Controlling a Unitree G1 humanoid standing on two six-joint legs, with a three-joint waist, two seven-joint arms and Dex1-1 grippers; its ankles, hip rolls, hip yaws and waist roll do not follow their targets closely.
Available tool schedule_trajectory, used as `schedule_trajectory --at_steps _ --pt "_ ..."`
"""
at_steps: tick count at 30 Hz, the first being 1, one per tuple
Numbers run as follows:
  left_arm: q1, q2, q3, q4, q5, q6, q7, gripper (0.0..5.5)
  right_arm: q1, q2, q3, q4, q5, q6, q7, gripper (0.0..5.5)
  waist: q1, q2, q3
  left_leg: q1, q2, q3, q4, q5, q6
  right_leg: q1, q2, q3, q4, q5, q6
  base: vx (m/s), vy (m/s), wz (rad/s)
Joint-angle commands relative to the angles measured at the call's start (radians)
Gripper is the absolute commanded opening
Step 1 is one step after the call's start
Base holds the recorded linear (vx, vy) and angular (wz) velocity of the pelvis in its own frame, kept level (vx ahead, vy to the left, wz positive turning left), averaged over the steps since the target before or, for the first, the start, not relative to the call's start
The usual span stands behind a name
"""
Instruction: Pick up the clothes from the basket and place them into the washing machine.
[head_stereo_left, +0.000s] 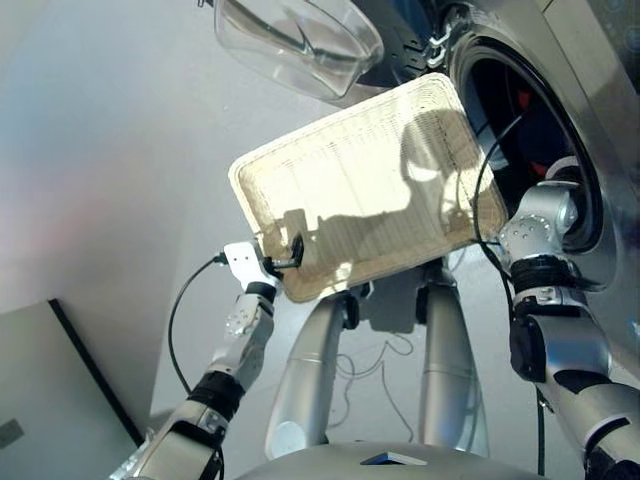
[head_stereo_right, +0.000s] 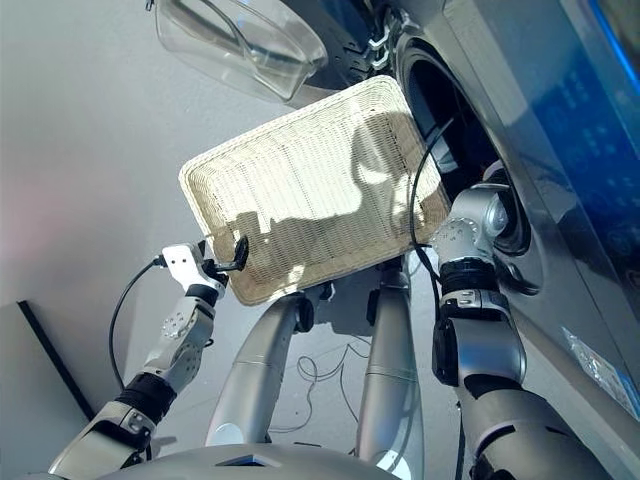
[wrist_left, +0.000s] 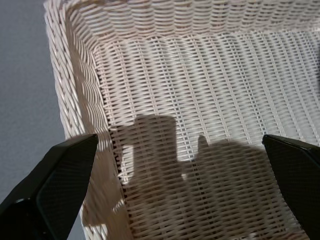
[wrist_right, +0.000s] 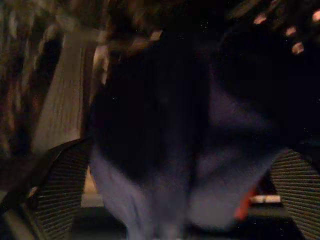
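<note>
Basket (head_stereo_left: 370, 180) tilted, long axis slanting from its low corner by the left gripper (wrist_left: 180, 190) up to its far corner beside the washing machine (head_stereo_right: 560, 150) drum hole. No garments in it. Left gripper fingers spread wide over the near corner, gripping nothing. Right gripper (wrist_right: 175, 200) reaches inside the drum, fingers apart, navy blue garment (wrist_right: 165, 165) draped between them; coral-red garment (wrist_right: 245, 205) peeks beside it. Porthole door (head_stereo_left: 300, 40) swung open above the basket.

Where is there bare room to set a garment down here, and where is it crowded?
The basket is bare from rim to rim; the open left gripper hangs over its near corner. The washing machine drum mouth is crowded: the right arm fills it, its gripper open, navy cloth and a coral-red scrap between its fingers.
</note>
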Motion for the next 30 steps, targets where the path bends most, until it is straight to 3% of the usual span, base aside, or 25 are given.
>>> schedule_trajectory --at_steps 1,6,16,19,22,23,30 --pt "0.073 0.050 0.057 0.021 0.026 -0.025 -0.003 5.50 0.072 -0.026 0.160 0.009 -0.175 0.102 0.087 5.50 0.007 -0.029 -0.078 0.000 -0.005 -0.008 -0.037 -0.017 -0.019 0.050 0.023 -0.050 -0.105 0.030 0.009 -0.031 -0.079 0.016" --pt "0.088 0.053 0.080 0.053 0.045 -0.013 -0.031 5.50 0.127 -0.013 0.306 0.007 -0.298 0.176 0.174 5.50 0.007 -0.066 -0.079 0.024 -0.007 -0.027 -0.053 -0.002 -0.023 0.093 0.021 -0.071 -0.143 0.044 0.009 -0.006 -0.065 0.069" --pt "0.070 0.010 0.087 0.210 0.099 -0.003 -0.042 5.50 0.268 0.084 0.336 0.131 -0.378 0.218 0.218 5.50 0.010 -0.126 -0.099 0.191 -0.017 -0.062 -0.152 0.032 -0.036 0.287 0.011 -0.115 -0.256 0.060 0.022 0.035 -0.025 0.065" --pt "0.065 -0.005 0.086 0.331 0.161 0.011 -0.036 5.50 0.358 0.128 0.337 0.213 -0.426 0.240 0.226 5.50 0.006 -0.157 -0.107 0.322 -0.021 -0.072 -0.228 0.052 -0.046 0.426 0.008 -0.128 -0.338 0.077 0.035 0.094 -0.004 0.020" --pt "0.076 -0.012 0.102 0.414 0.194 0.022 -0.035 5.50 0.437 0.156 0.347 0.248 -0.490 0.254 0.230 5.50 -0.002 -0.179 -0.111 0.427 -0.024 -0.076 -0.292 0.068 -0.053 0.538 0.017 -0.132 -0.401 0.085 0.042 0.061 0.004 0.041" --pt "0.081 -0.012 0.105 0.438 0.213 0.026 -0.038 5.50 0.460 0.158 0.345 0.261 -0.505 0.259 0.238 5.50 -0.008 -0.189 -0.113 0.447 -0.029 -0.069 -0.316 0.101 -0.050 0.563 0.012 -0.138 -0.426 0.109 0.039 0.000 0.000 0.000" --pt "0.129 -0.022 0.120 0.551 0.315 0.038 -0.051 5.50 0.621 0.180 0.307 0.366 -0.592 0.285 0.259 5.50 -0.025 -0.210 -0.135 0.641 -0.029 -0.058 -0.418 0.118 -0.060 0.752 0.033 -0.133 -0.525 0.124 0.053 0.063 0.028 -0.038"
